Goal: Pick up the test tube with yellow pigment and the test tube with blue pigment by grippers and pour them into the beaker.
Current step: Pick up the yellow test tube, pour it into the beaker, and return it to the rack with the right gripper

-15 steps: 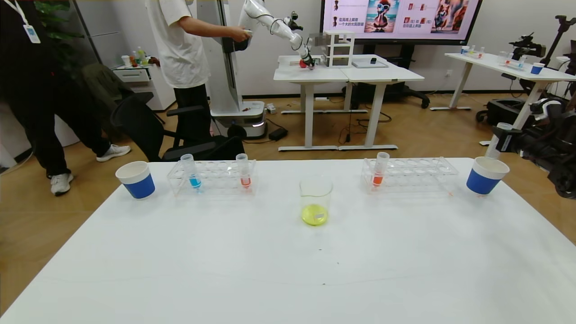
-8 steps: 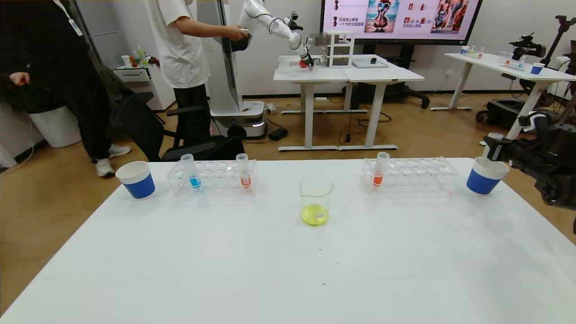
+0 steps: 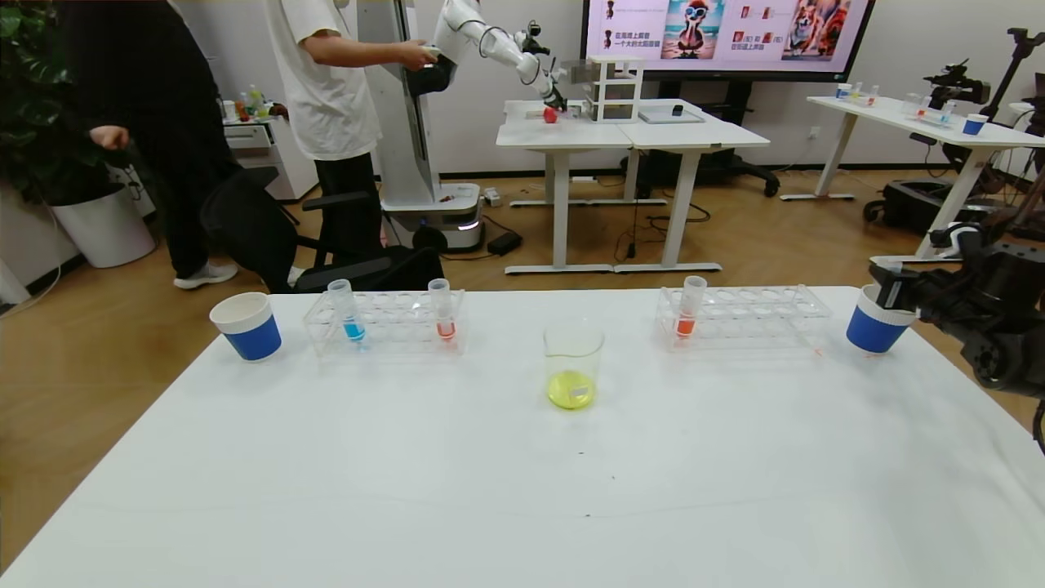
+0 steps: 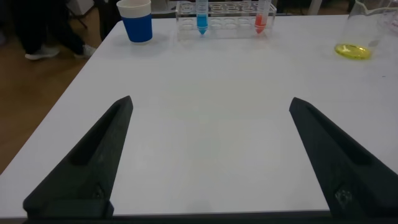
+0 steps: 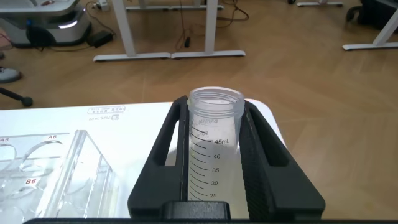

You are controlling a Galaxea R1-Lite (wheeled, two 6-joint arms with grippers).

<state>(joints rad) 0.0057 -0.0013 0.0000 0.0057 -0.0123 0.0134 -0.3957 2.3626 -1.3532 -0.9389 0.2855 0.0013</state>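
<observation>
Right end effector (image 5: 214, 155) clamped on an emptied, yellow-pigment test tube (image 5: 214, 146), upright, mouth up, poised at the blue-banded paper cup (image 3: 878, 322); probably dropping it there. Yellow already pooled in the beaker (image 3: 573, 363), well off toward the left arm. Left end effector (image 4: 208, 155) spread wide and empty, low over the bare surface (image 4: 205, 81). Blue-pigment test tube (image 4: 202, 15) dead ahead of it, well apart, long axis vertical in the rack (image 4: 227, 11). Left arm clearly nearer, level and pointing forward.

open tabletop (image 3: 522, 490) before beaker (image 3: 573, 363)
</observation>
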